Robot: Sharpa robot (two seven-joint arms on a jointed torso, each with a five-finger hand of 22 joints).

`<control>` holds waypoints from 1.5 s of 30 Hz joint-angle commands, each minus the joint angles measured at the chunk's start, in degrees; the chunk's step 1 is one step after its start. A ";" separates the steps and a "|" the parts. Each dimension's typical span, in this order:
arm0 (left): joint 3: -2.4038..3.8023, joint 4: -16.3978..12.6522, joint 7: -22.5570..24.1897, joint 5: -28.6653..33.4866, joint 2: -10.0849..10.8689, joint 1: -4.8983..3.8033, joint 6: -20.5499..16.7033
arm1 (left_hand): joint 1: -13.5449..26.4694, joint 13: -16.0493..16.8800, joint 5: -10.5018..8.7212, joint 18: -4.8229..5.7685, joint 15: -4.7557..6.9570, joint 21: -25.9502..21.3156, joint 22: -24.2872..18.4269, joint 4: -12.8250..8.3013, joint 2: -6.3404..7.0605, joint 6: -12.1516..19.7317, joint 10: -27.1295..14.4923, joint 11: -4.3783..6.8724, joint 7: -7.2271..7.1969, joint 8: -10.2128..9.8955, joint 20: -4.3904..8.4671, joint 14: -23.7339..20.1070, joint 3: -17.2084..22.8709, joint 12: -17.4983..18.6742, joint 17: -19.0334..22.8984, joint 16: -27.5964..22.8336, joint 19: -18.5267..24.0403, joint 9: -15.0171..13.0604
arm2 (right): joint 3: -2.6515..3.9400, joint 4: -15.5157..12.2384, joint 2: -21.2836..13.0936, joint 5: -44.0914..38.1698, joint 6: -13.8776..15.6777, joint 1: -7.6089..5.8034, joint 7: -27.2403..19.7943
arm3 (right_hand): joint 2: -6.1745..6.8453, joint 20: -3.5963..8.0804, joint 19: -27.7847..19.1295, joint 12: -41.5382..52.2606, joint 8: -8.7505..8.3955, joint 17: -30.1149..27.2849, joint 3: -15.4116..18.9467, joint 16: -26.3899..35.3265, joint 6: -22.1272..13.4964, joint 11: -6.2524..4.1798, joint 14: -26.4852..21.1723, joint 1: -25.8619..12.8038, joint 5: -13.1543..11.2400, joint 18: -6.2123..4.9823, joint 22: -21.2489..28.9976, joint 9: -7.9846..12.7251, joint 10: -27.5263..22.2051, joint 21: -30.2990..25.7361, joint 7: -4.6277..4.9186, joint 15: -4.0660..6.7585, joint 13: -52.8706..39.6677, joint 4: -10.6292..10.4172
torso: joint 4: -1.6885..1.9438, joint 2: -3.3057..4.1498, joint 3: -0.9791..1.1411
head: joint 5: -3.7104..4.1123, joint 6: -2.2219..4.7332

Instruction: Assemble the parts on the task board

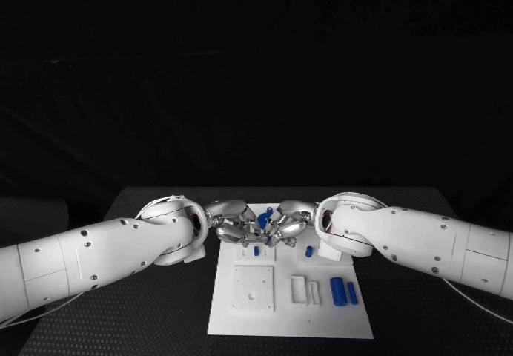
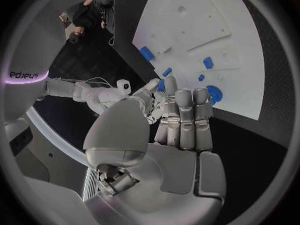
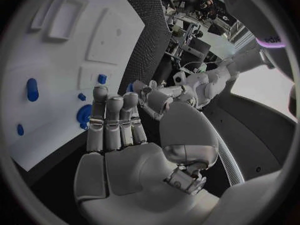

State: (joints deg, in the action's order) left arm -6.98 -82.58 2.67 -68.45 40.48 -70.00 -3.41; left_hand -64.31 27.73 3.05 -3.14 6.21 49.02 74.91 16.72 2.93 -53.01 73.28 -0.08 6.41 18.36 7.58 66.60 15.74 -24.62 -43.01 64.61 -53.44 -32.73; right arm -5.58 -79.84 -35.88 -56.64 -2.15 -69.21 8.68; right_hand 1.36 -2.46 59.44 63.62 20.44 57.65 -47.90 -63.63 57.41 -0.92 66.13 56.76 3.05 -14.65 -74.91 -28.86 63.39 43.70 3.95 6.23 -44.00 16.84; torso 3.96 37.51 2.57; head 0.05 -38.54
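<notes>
Both hands meet over the far end of the white task board (image 1: 288, 311) on the black counter (image 1: 160, 326). The left hand (image 1: 230, 222) and right hand (image 1: 288, 222) appear to pinch one blue part (image 1: 263, 219) between them; the grip is unclear. Two more blue parts (image 1: 343, 291) lie near the board's right edge.

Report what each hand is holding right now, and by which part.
Cannot be told: the left hand and right hand meet over the task board around a blue part; the hold is hidden.
</notes>
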 commanded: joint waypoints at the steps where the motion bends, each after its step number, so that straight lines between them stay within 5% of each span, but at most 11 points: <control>1: -0.03 -0.13 -0.33 -1.07 -0.31 -0.03 1.02 | -0.53 0.07 -0.27 -0.50 -0.09 0.17 1.12 0.03 0.10 0.33 -0.45 -0.02 0.01 -0.34 4.02 -0.16 -0.30 -0.14 -0.06 0.38 0.12 -0.09 | 0.03 -0.20 0.04 0.24 -0.69 0.01 -0.22 | 0.03 -0.01 -0.30 -0.37 0.27 0.06 0.34 -0.29 1.33 -0.40 0.20 0.55 -0.26 -0.35 -0.99 -3.51 0.01 0.39 1.03 0.37 -0.09 -0.09 | 0.03 -0.01 -0.02 | 0.00 -0.07; 11: -0.17 -0.43 -0.26 -0.42 -0.53 -0.03 1.99 | -1.24 0.19 -0.24 -0.64 -0.02 0.29 1.10 -0.11 -0.55 0.12 -0.38 0.05 -0.06 -0.42 4.09 0.06 -0.34 -0.18 -0.16 0.55 -0.09 -0.25 | 0.03 -0.12 0.11 0.25 -0.63 0.01 -0.19 | 0.05 -0.01 -0.30 -0.39 0.28 0.06 0.35 -0.30 1.33 -0.41 0.21 0.59 -0.26 -0.35 -0.98 -3.57 0.04 0.41 1.02 0.36 -0.11 -0.09 | 0.00 0.01 -0.04 | 0.08 -0.18; 28: -0.44 -0.77 -0.61 -0.45 -0.96 -0.02 2.24 | -8.62 0.59 -0.18 -0.64 -0.02 0.74 1.11 -0.30 -2.08 -0.26 -0.39 0.05 -0.06 -1.29 4.04 0.21 -2.53 -0.08 -0.33 0.68 -0.20 -0.83 | 0.03 -0.50 0.26 1.25 -0.75 0.01 -0.12 | 0.08 0.00 -0.28 -0.42 0.30 0.06 0.35 -0.31 1.33 -0.42 0.24 0.65 -0.26 -0.35 -0.98 -3.68 0.09 0.45 1.01 0.37 -0.16 -0.09 | -0.02 0.00 -0.02 | 0.25 0.04; 45: -0.73 -0.72 -0.94 -0.46 -1.84 -0.02 2.91 | -10.24 0.67 -0.17 -0.65 -0.06 0.81 1.06 -0.23 -2.74 -0.21 -0.46 -0.01 0.00 -1.73 4.03 0.40 -3.44 0.04 -0.38 0.75 -0.41 -0.96 | 0.03 -0.77 0.31 3.54 0.41 0.01 0.13 | 0.08 0.02 -0.24 -0.46 0.33 0.06 0.34 -0.33 1.35 -0.44 0.28 0.73 -0.26 -0.35 -0.97 -3.79 0.16 0.50 0.99 0.38 -0.20 -0.09 | 0.01 0.01 -0.02 | 0.44 -0.15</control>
State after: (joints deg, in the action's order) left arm -7.60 -82.92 1.25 -68.93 39.15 -70.08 -1.93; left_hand -73.96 28.30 3.05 -3.07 6.00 49.46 74.93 16.47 0.07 -53.01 73.31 -0.06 6.42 16.89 7.57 66.63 12.49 -24.62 -43.31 65.04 -53.44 -33.72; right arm -5.75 -80.19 -35.87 -54.82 -2.16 -69.10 9.90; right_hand 1.53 -2.46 59.45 63.39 20.56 57.65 -47.75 -63.63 57.30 -0.94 66.52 57.05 3.05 -14.64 -74.91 -30.47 63.42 43.91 4.06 6.16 -44.16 17.01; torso 3.96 37.51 2.55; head 0.40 -38.62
